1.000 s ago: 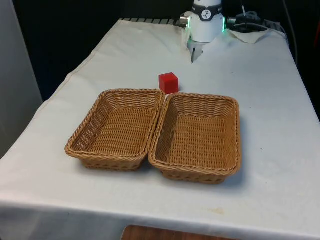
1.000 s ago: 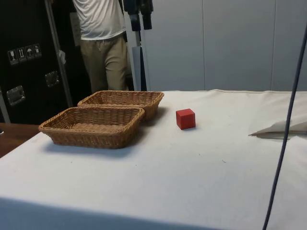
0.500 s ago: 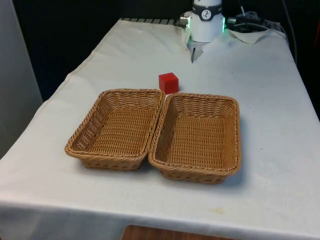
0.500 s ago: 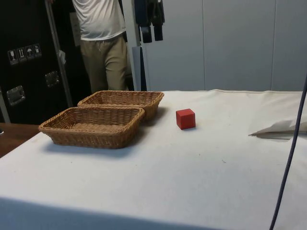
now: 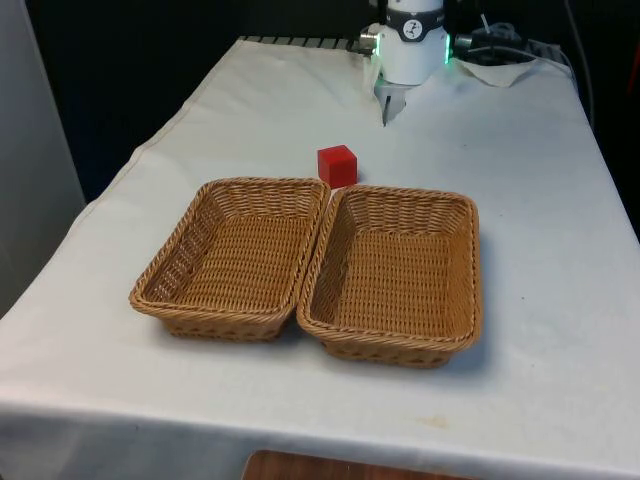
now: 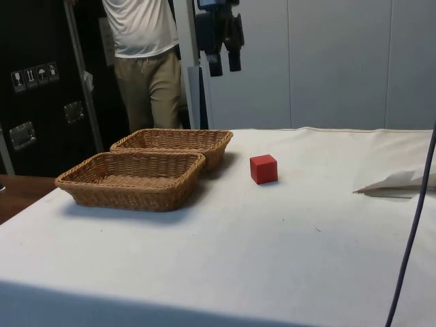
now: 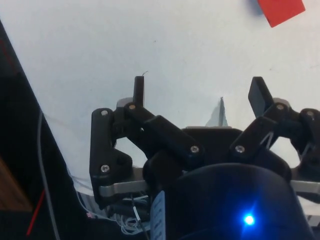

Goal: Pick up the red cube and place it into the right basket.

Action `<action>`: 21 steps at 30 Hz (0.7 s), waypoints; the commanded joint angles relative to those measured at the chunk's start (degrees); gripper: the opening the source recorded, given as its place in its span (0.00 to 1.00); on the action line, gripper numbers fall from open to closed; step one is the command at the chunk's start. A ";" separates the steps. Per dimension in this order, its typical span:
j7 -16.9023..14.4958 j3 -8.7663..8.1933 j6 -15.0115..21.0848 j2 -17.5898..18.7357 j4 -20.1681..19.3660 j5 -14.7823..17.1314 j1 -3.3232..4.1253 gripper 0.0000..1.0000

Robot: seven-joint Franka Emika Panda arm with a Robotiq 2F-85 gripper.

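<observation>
Two wicker baskets sit side by side on the table (image 5: 540, 250), long rims touching: left basket (image 5: 232, 256) and right basket (image 5: 395, 272), as the front view has them. Both rectangular, shallow, honey-brown weave with a thicker braided rim and sloping walls; nothing inside either.

Red cube (image 5: 337, 165) rests on the white cloth just beyond the far ends of the baskets, about level with the seam between them, close to their rims; whether it touches them cannot be told. Sharp edges, flat matte faces, solid red. Side view puts the cube (image 6: 263, 168) alone on the cloth, beside the nearest basket corner.

Gripper (image 6: 225, 65) hangs high in the air above the table, well apart from the cube, black fingers pointing down. Wrist view shows the gripper (image 7: 197, 95) spread wide with nothing between the fingers, smooth white cloth below, and a corner of the cube (image 7: 281, 11) off to one side.

Person in a white shirt and tan trousers (image 6: 144, 61) stands behind the baskets in the side view.
</observation>
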 commanded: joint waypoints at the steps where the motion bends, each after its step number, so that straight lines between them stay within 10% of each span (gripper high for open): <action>1: 0.80 0.06 0.97 -0.23 -0.69 0.00 -0.11 1.00; 21: 6.25 0.06 5.04 -0.17 -5.61 0.17 -0.52 1.00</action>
